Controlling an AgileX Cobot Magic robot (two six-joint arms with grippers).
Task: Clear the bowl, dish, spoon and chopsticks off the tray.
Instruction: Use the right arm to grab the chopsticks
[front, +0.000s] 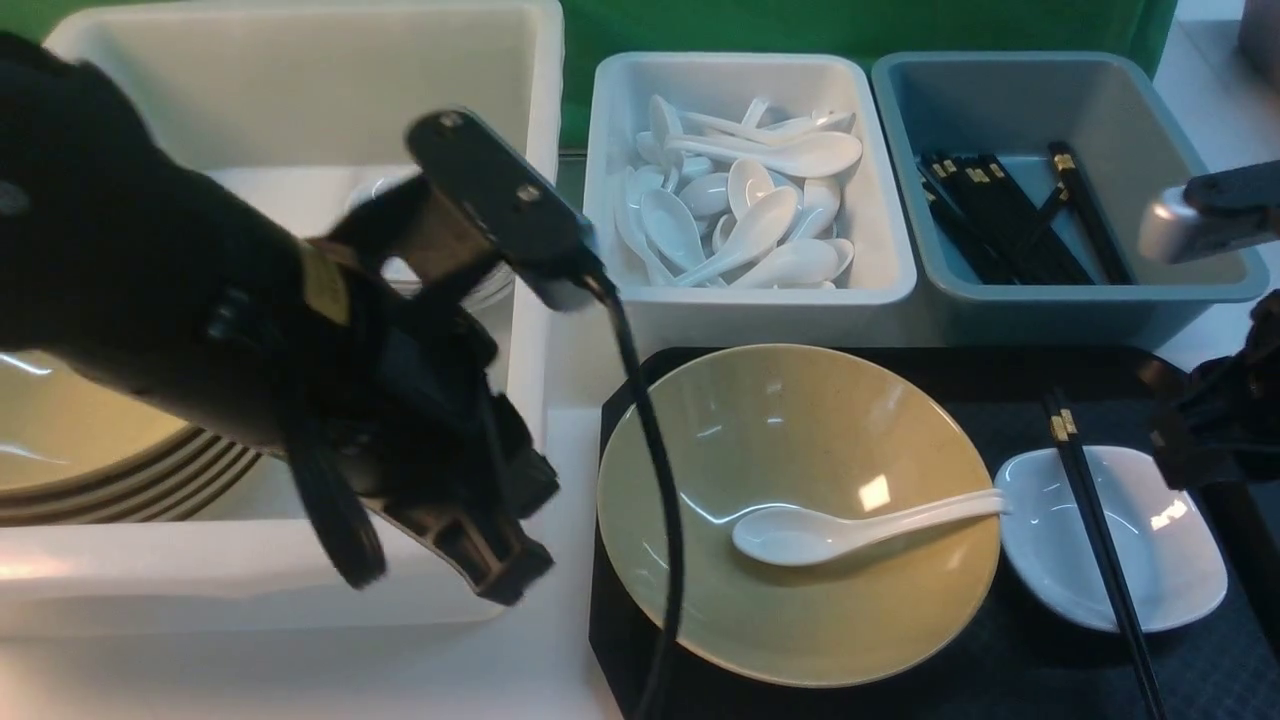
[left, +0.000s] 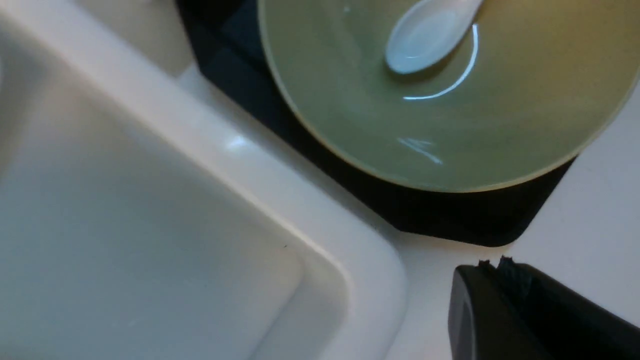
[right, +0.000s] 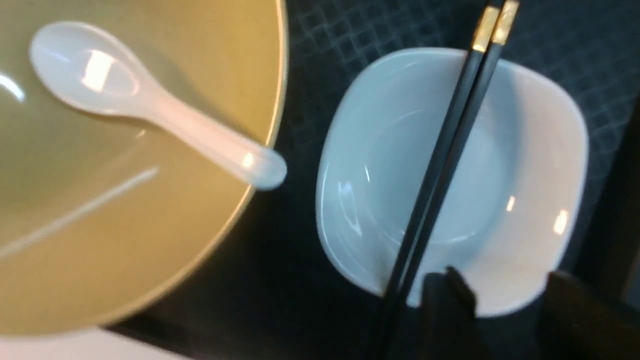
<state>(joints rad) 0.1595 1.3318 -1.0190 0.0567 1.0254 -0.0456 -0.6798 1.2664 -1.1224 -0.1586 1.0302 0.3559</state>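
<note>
The left arm looms blurred over the white tub (front: 300, 90), hiding most of the stacked yellow crockery (front: 90, 450) inside. The left gripper (left: 494, 265) shows only as a dark wedge in its wrist view, jaws together, beside the tub's near right corner. Its cable cuts across the bowl (front: 800, 480), which sits on the left of the tray (front: 1000, 680). The spoon (front: 850, 528) lies in the bowl, handle on the right rim. Right of it sits the dish (front: 1160, 560), with the chopsticks (front: 1095, 530) across it, gold bands far, near tips cut off by the frame. The right gripper (right: 505, 285) is mostly out of the front view. Its wrist view shows the jaws apart and empty over the dish's rim, just beside the chopsticks.
</note>
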